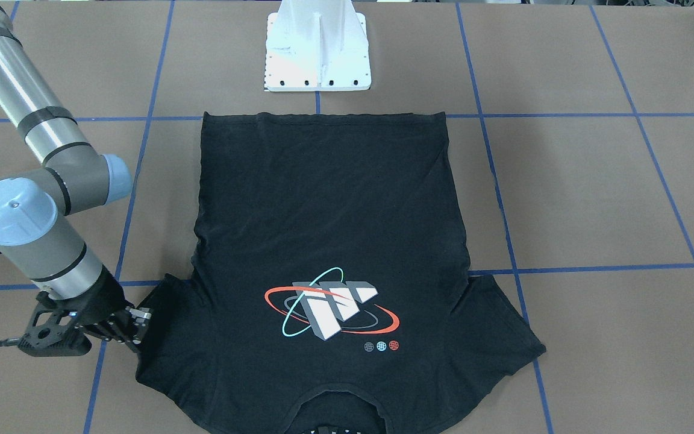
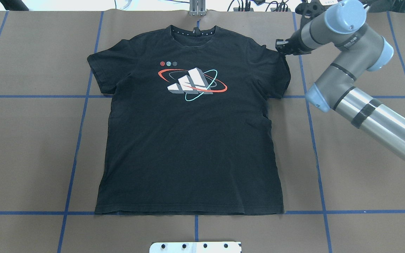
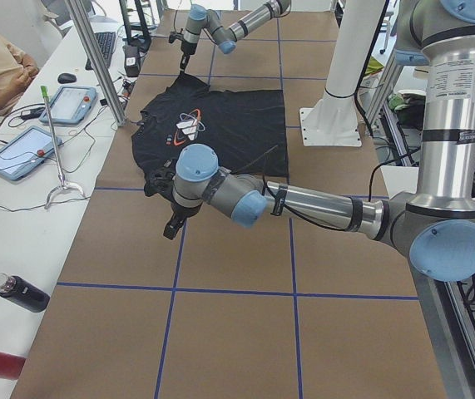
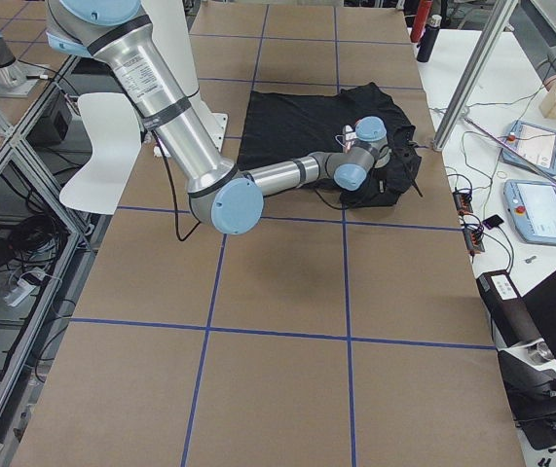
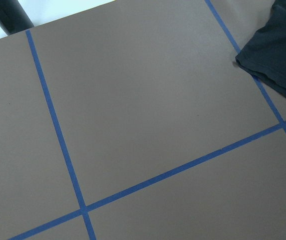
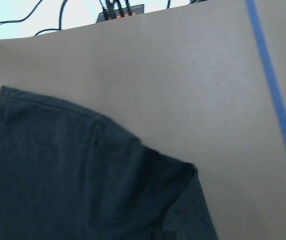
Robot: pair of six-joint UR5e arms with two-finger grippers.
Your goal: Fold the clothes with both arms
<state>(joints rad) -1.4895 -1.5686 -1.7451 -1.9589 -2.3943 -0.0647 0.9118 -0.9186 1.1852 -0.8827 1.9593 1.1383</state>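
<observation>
A: Status on the fold?
B: Just started, I'd say. T-shirt [image 2: 188,140] lies flat on the table [image 2: 23,147], logo [image 2: 192,81] up. Left sleeve [image 2: 98,68] is spread, right sleeve [image 2: 276,70] is being lifted, no fold in it. Collar [image 2: 192,32] is at the far side, hem near the pedestal [image 1: 318,51].
A: Why that layout?
B: Likely so each arm gets its own side. Shirt sits centred ahead of the base, roughly square to the blue tape lines [image 2: 79,140], one sleeve per arm.
A: Right arm?
B: Right end effector [image 2: 280,47] is at the outer edge of the right sleeve, up by the shoulder. Fingers look shut in the front-facing view, sleeve edge clamped, cloth lifted. Reads as carrying that far right corner.
A: Touching the fabric?
B: Yes, though it's black on black. Its wrist camera shows shoulder and sleeve only, no fingers in frame.
A: Left?
B: Left end effector [image 3: 171,226] shows only in the left side view, pointing down over bare table just beside the shirt's left edge. Apart or together, can't tell from there. Its wrist camera sees table, tape and one shirt corner at top right; which corner is unclear. Overhead and front-facing views don't show that arm at all.
A: Anything else cut off?
B: Collar runs off the bottom of the front-facing view. Right sleeve is partly behind the arm in the right side view.
</observation>
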